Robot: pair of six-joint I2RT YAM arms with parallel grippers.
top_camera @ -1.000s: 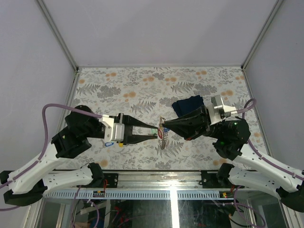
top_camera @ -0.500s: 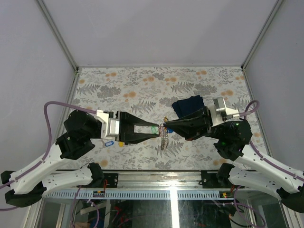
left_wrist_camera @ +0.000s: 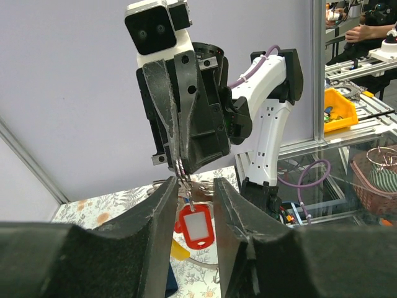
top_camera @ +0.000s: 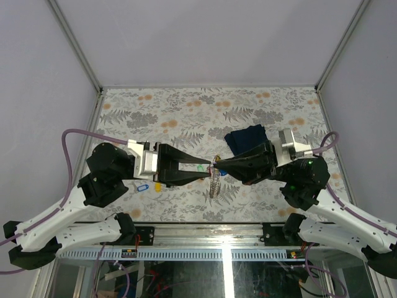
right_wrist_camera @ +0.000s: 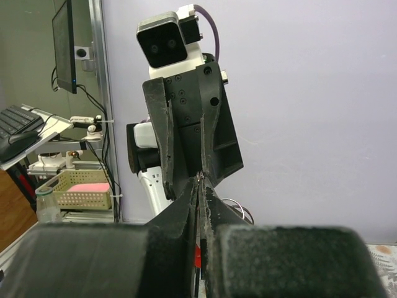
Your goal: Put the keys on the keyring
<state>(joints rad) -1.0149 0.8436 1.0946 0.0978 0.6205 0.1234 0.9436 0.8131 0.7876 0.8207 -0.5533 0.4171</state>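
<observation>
The keyring [top_camera: 214, 181] hangs in mid-air over the table's front middle, with my right gripper [top_camera: 217, 165] shut on its top edge. In the left wrist view its red tag [left_wrist_camera: 196, 227] and yellow tag [left_wrist_camera: 177, 250] dangle below the right gripper [left_wrist_camera: 180, 169]. My left gripper [top_camera: 209, 169] faces it tip to tip. Its jaws stand partly apart on either side of the ring's strands [left_wrist_camera: 182, 177], with nothing pinched between them. A green key tag [top_camera: 200, 167] shows beside the left gripper's far finger; I cannot tell whether it is held. Blue [top_camera: 142, 186] and yellow [top_camera: 157, 185] keys lie under the left arm.
A dark navy folded cloth [top_camera: 244, 138] lies on the floral table [top_camera: 186, 118] just behind the right arm. Grey walls enclose the table on three sides. A metal rail [top_camera: 205, 233] runs along the near edge by the arm bases.
My left gripper has moved away from the near edge and to the right, so its fingertips now flank the ring at the right gripper's tips. The right gripper stays shut on the ring.
</observation>
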